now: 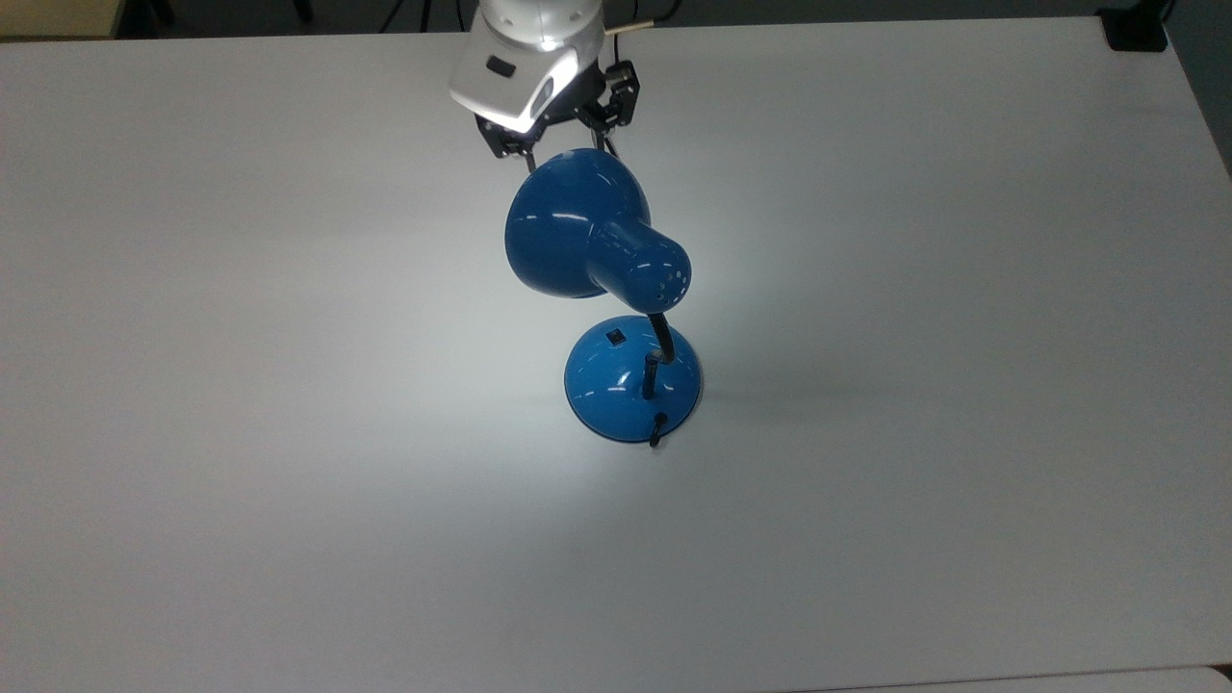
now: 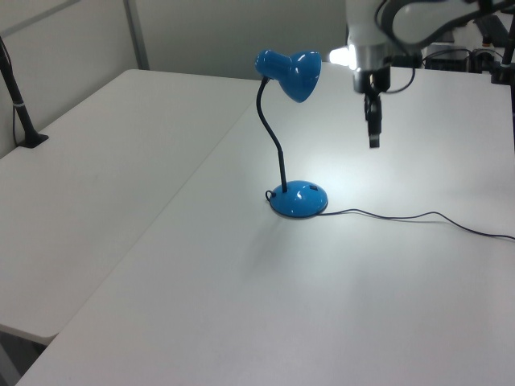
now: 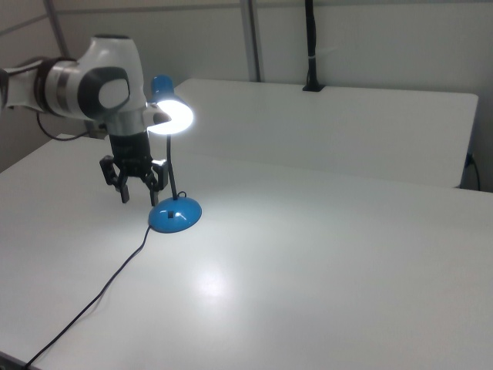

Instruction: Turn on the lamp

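Note:
The blue lamp stands mid-table and is lit, with a bright pool of light on the white table. In the top view its shade hangs over the domed base, and the small black switch shows on the base's far side. My gripper hovers beyond the shade, raised well above the table and away from the base. The right view shows the gripper open and holding nothing, to the left of the lamp base. In the left view the gripper hangs to the right of the shade.
The lamp's black cord trails across the table to the left view's right edge. A black clamp sits on the table's far right corner in the top view. A second white table adjoins, with a black post on it.

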Controlling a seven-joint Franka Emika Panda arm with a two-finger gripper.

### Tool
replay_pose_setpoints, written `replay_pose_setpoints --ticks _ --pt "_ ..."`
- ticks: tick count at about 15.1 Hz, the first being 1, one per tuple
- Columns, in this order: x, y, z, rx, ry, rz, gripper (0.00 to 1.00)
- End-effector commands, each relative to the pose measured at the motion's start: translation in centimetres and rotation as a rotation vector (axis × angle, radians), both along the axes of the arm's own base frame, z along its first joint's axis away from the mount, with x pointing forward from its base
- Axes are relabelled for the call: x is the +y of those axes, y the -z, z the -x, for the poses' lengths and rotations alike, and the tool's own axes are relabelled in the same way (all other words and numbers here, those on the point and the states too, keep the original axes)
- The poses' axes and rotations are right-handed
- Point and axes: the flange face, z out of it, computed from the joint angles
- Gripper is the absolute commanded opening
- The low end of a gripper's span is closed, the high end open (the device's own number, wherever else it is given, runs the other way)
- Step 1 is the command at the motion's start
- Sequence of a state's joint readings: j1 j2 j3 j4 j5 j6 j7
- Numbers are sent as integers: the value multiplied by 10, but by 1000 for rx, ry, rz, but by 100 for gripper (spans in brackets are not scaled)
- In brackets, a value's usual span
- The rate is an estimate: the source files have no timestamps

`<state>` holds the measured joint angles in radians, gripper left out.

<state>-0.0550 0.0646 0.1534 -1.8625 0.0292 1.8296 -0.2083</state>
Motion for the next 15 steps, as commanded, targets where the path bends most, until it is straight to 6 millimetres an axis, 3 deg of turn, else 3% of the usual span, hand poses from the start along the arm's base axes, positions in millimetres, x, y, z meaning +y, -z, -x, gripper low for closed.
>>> replay_pose_setpoints --ticks 1,3,6,9,12,15 --pt "-51 -71 33 -88 68 16 100" --pt "-89 -107 40 -119 140 11 100" --pt "-106 -135 38 -142 175 16 100" --pt "-115 -131 34 -139 205 7 100" --pt "-118 -133 16 -141 252 16 100" --pt "-129 -136 17 -155 285 10 100"
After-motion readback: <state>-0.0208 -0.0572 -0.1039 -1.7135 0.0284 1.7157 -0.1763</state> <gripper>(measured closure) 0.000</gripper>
